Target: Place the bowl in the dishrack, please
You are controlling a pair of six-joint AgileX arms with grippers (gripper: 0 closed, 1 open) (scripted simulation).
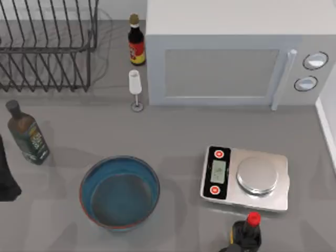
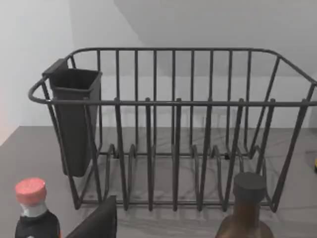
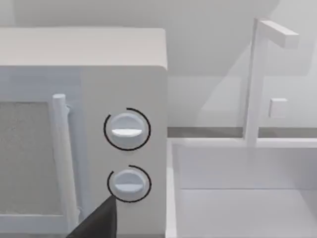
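Note:
The bowl (image 1: 119, 193), glossy blue inside with a reddish-brown rim, stands upright on the grey table at the front, left of centre. The dishrack (image 1: 47, 44), a dark grey wire rack, sits at the back left corner; in the left wrist view the dishrack (image 2: 173, 129) faces me with a dark grey holder inside its left end. My left arm (image 1: 6, 178) is at the table's left edge, apart from the bowl, and a dark part of my left gripper (image 2: 99, 223) shows in its wrist view. A dark part of my right gripper (image 3: 99, 223) shows before the microwave's knobs.
A white microwave (image 1: 231, 52) fills the back right. A kitchen scale (image 1: 247, 178) lies right of the bowl. A dark bottle (image 1: 27, 134) stands between rack and bowl. A sauce bottle (image 1: 136, 39) and a wine glass (image 1: 135, 89) stand beside the rack; a red-capped bottle (image 1: 247, 231) is at the front.

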